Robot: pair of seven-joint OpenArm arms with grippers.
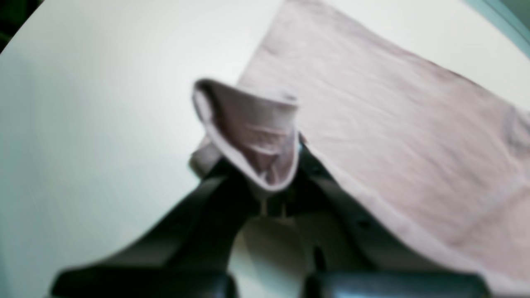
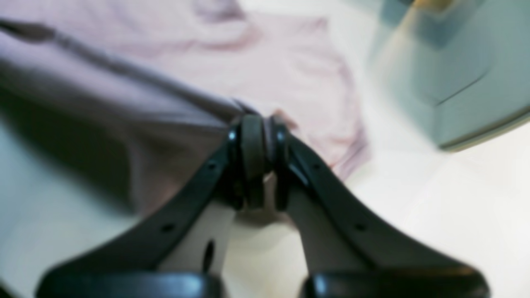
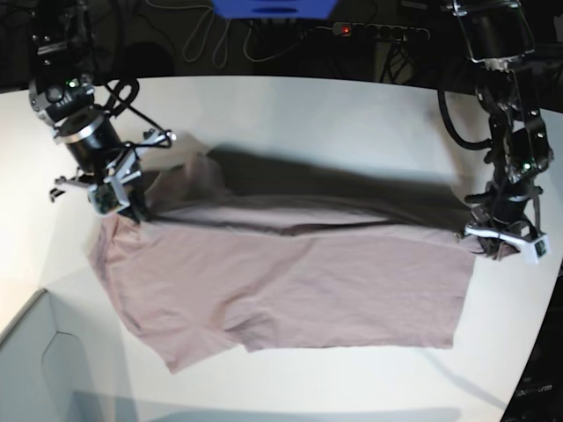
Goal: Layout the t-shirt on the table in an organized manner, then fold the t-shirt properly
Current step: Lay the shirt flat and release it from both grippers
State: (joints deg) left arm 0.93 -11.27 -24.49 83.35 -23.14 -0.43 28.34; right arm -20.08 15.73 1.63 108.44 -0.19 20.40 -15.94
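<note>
The mauve t-shirt (image 3: 290,281) lies spread across the white table (image 3: 308,105). Its far edge is pulled taut between my two grippers, with a dark shadow behind it. On the right of the base view my left gripper (image 3: 494,246) is shut on a corner of the cloth. In the left wrist view that corner (image 1: 248,128) curls up over the closed gripper (image 1: 273,182), and the shirt (image 1: 393,124) stretches away to the right. At the left of the base view my right gripper (image 3: 132,209) is shut on the shirt's edge. The right wrist view shows the gripper (image 2: 258,128) pinching the t-shirt (image 2: 281,66).
A pale grey box corner (image 3: 35,369) sits at the front left of the table, close to the shirt's sleeve end; it also shows in the right wrist view as the grey box (image 2: 455,74). Cables and a power strip (image 3: 378,31) lie beyond the table's far edge.
</note>
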